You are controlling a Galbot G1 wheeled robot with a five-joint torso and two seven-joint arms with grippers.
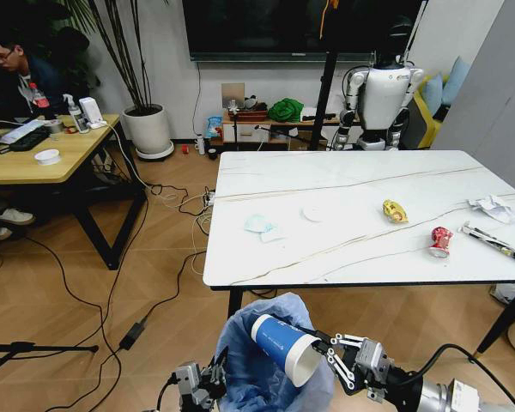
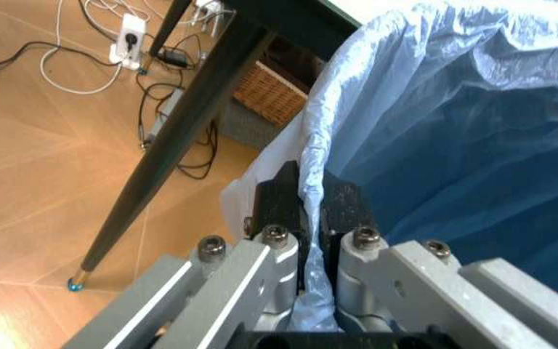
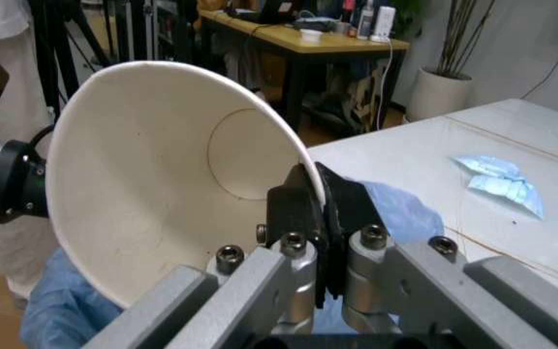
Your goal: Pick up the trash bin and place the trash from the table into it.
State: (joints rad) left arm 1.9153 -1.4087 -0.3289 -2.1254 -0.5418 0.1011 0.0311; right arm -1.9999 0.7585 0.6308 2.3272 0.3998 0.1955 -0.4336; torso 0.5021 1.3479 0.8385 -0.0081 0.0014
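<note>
The trash bin [image 1: 262, 360], lined with a crinkly blue bag, hangs below the table's front edge. My left gripper [image 2: 311, 211] is shut on the bag's rim at the bin's near left side [image 1: 208, 378]. My right gripper [image 3: 320, 207] is shut on the rim of a blue-and-white paper cup [image 1: 285, 345], which lies tilted over the bin's mouth; its white inside [image 3: 172, 174] faces the right wrist camera. On the marble table [image 1: 360, 257] lie a crushed red can [image 1: 440, 241], a yellow wrapper [image 1: 395, 210], a white lid [image 1: 313, 213], pale tissues [image 1: 262, 227] and paper scraps [image 1: 493, 207].
A black table leg [image 2: 163, 138] stands close to the bin. Cables and a power strip [image 1: 137, 330] lie on the wood floor at left. A wooden desk [image 1: 43, 154], a potted plant [image 1: 146, 120] and another robot [image 1: 379, 94] stand beyond.
</note>
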